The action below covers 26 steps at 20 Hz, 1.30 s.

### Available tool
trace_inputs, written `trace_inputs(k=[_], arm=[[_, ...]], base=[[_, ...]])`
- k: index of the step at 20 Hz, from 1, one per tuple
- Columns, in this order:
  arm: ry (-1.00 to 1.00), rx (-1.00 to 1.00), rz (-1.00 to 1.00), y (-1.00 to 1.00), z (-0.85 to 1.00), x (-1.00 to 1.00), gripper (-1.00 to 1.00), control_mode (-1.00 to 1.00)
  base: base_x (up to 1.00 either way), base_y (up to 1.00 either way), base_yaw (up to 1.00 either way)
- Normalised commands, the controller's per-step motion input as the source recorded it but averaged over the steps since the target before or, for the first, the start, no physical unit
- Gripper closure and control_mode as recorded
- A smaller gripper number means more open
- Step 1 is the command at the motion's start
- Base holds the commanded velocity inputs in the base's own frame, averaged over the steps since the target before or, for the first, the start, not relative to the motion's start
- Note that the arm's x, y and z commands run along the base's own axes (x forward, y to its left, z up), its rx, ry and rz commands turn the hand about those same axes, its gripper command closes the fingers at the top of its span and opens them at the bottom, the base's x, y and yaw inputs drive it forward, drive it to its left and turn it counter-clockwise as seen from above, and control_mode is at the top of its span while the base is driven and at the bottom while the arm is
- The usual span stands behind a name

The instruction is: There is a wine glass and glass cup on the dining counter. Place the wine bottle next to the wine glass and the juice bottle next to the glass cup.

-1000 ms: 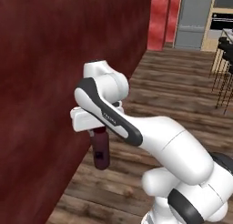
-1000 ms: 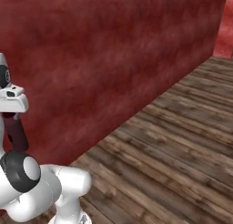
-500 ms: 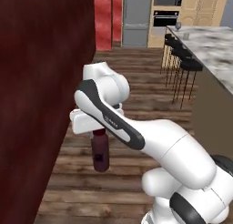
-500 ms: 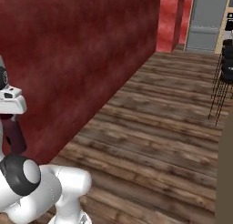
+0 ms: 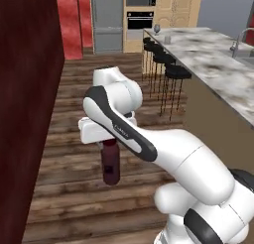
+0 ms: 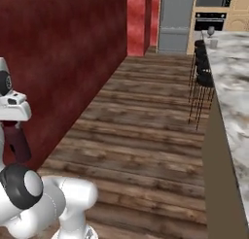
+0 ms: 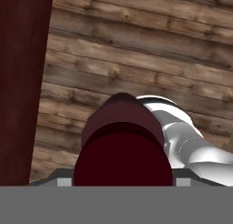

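Maroon juice bottle (image 5: 111, 164) | clamped in claw (image 5: 110, 145) | label unreadable | hanging above wood floor (image 5: 84, 188)

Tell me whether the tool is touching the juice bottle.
Touching. In the left base view the juice bottle hangs above the floor directly beneath the tool, its top clamped inside it.

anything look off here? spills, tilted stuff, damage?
Nothing stands out. The juice bottle hangs upright in the gripper above the wood floor, nothing spilled. On the dining counter, the wine glass and glass cup stand upright, far off.
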Motion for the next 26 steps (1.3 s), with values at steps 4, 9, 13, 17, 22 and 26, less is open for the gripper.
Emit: trace_inputs(k=[4,9,13,17,22,26], arm=[[0.00,0.00,0.00,0.00,0.00,0.00,1.00,1.00],[0.00,0.00,0.00,0.00,0.00,0.00,1.00,1.00],[0.00,0.00,0.00,0.00,0.00,0.00,1.00,1.00],[0.00,0.00,0.00,0.00,0.00,0.00,1.00,1.00],[0.00,0.00,0.00,0.00,0.00,0.00,1.00,1.00],[0.00,0.00,0.00,0.00,0.00,0.00,1.00,1.00]], base=[[0.92,-0.03,-0.01],[0.92,-0.04,0.00],[0.90,-0.06,-0.01],[0.85,-0.05,-0.07],[0.84,-0.05,-0.07],[0.85,-0.06,-0.06]])
